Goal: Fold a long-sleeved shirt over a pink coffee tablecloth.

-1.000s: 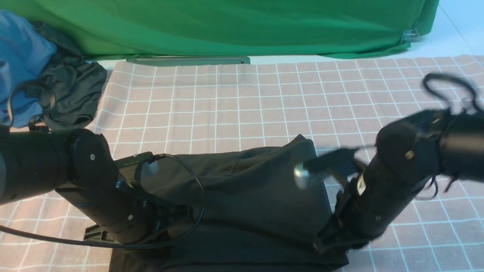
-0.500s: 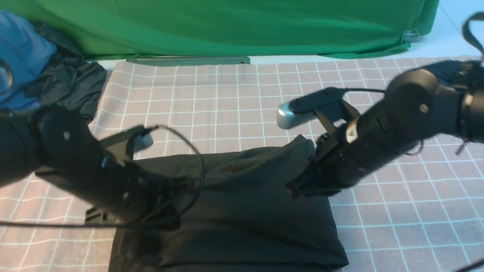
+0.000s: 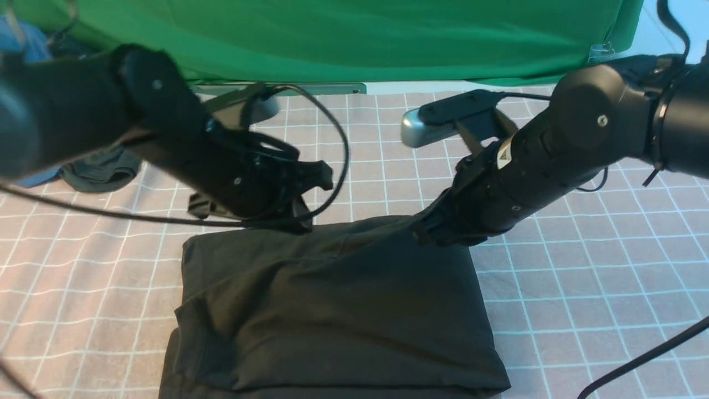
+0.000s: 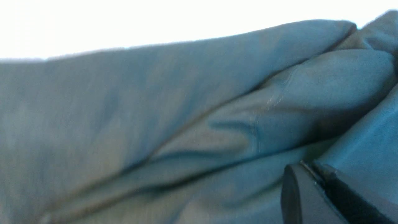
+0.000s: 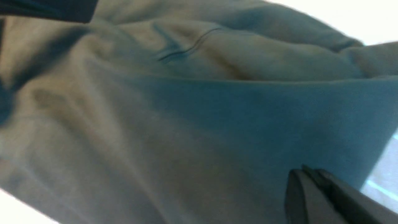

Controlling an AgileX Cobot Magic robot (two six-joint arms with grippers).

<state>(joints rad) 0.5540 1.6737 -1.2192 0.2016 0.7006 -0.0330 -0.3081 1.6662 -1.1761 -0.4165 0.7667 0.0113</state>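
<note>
Black knit, folded: the long-sleeved shirt [image 3: 338,310] lies as a thick, roughly rectangular packet on the pink tablecloth [image 3: 581,277], on the robot's side of both claws. Its far edge runs crosswise from just under the left claw [image 3: 317,176] to the right claw [image 3: 425,235]. Its near end passes out of the front view, so the long axis cannot be settled. Neck, print and sleeves are not visible, so which way the garment points cannot be told. A second layer shows along the near edge and along the side below the left claw.

Left claw: raised over the far corner on its side. In its wrist view the jaws stand together with only a seam between them. Dark fabric fills that view close up; whether any is pinched cannot be told.

Right claw: tips down at the opposite far corner of the shirt, jaws closed. A grip on the fabric cannot be confirmed.

Surface: the tablecloth has white grid lines, is mildly rippled, and extends beyond and to either side of both claws. Beyond them a green cloth [image 3: 354,39] hangs as a backdrop, with a grey strip [image 3: 332,88] at its foot. Out past the left claw lies a dark grey garment [image 3: 102,169]. A blue garment [image 3: 30,39] is partly seen behind that arm.
</note>
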